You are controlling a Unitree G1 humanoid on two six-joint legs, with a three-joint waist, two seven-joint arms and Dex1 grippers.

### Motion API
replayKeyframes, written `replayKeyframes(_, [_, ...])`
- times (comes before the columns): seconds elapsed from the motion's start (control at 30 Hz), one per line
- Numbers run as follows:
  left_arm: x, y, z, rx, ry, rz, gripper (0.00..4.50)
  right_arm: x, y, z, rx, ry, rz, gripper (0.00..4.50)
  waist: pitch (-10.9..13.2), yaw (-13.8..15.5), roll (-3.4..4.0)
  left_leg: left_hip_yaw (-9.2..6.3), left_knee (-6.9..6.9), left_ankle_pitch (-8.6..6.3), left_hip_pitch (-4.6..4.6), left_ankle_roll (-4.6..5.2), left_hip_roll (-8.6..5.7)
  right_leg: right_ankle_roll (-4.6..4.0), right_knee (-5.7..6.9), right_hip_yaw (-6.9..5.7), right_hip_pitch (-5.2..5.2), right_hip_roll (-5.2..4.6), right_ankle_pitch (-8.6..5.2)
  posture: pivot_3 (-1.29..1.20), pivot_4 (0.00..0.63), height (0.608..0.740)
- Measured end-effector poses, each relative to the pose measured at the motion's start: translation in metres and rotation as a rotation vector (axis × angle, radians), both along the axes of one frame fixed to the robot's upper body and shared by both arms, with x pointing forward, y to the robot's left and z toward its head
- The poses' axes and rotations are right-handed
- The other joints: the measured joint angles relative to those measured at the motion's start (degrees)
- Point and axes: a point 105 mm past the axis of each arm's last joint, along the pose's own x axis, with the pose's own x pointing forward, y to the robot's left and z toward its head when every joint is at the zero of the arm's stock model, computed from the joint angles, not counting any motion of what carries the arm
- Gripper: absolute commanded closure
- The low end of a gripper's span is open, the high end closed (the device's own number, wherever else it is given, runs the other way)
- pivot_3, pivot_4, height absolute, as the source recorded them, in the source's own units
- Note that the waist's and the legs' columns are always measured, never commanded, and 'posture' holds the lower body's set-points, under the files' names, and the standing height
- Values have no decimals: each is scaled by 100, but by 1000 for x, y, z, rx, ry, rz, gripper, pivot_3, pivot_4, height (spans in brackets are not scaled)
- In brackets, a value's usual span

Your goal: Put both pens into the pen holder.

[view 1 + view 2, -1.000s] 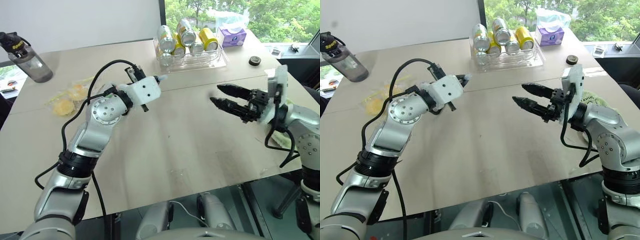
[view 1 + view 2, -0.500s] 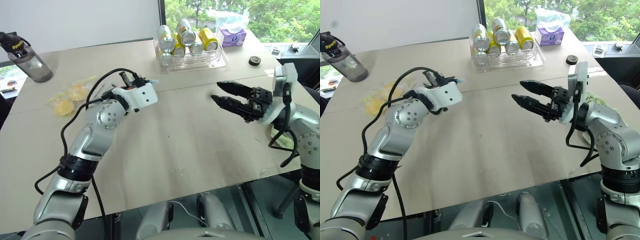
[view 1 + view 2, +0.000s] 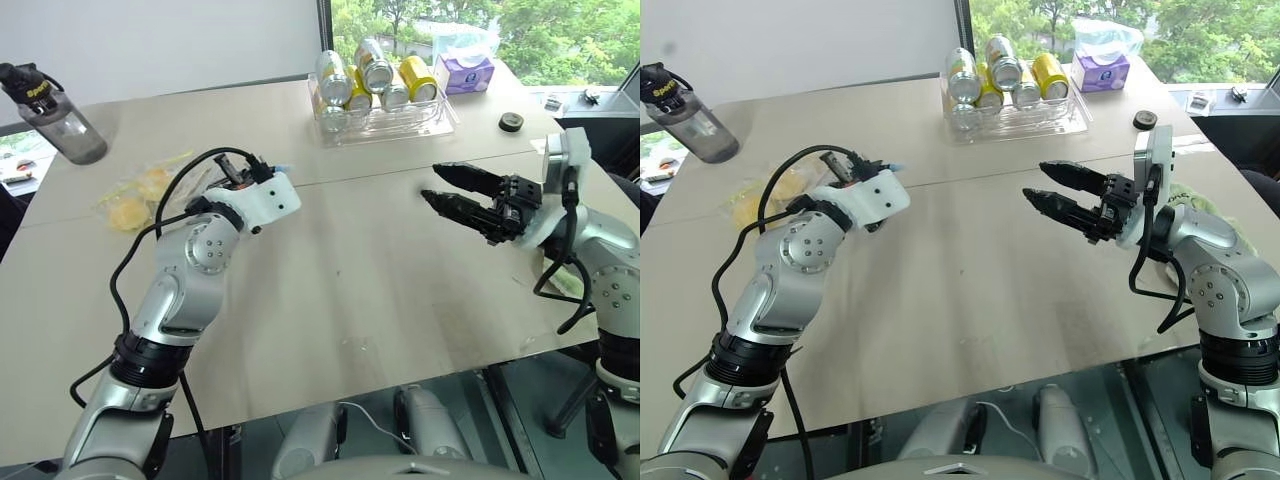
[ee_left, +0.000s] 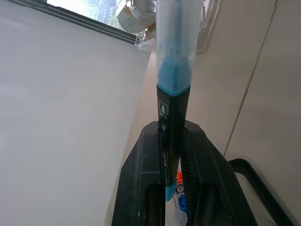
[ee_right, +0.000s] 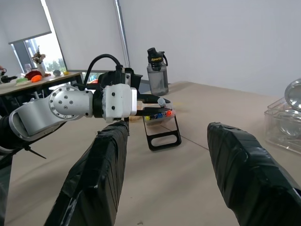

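Fingers of my left gripper (image 4: 171,188) are clamped tight on the slim black pen w/ light-blue end and clear cap (image 4: 173,70), held above the tan counter (image 3: 400,300), w/ the small grey-clear pen holder w/ black loop frame and orange, green, blue marker tips (image 5: 160,123) just beyond and below it in the right wrist view. Right gripper (image 3: 450,196) hangs over the counter's right side w/ fingers partly spread, nothing between them, pointing toward my left arm. Clear tray of drink cans (image 3: 380,95) sits at the far edge; grey water bottle w/ black lid (image 3: 50,112) at far left.
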Motion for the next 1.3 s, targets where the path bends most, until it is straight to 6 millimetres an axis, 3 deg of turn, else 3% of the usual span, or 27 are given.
replayKeyframes(0.77, [4, 39, -13, -20, 51, 126, 4500, 3, 0, -6, -52, -1, -14, 1654, 0, -6, 0, 0, 0, 0, 0, 0, 0, 0, 1, 0, 0, -1, 0, 0, 150, 739])
replayKeyframes(1.0, [3, 50, -6, -52, 19, 167, 1327, 3, 3, -9, -59, -1, -5, 1591, 0, -6, 0, 0, 0, 0, 1, 0, 0, 0, 1, 0, 0, -1, 0, 0, 150, 739])
replayKeyframes(1.07, [3, 50, -6, -56, 19, 173, 187, 3, 3, -9, -58, -1, -5, 1591, 0, -4, 0, 1, 1, 0, 0, 0, 0, 0, 1, 0, 0, -1, 0, 0, 150, 739])
replayKeyframes(1.1, [3, 51, -6, -58, 18, 175, 15, 3, 3, -9, -57, -1, -5, 1591, 0, -3, 0, 1, 1, 0, 1, 0, 0, 0, 1, 0, 0, -1, 0, 0, 150, 739])
replayKeyframes(1.3, [3, 51, -7, -69, 17, 185, 15, 3, 3, -9, -56, -1, -6, 1591, 0, -12, 0, 1, 1, 0, 1, 0, 0, 0, 2, 0, 0, -1, 0, 0, 150, 739])
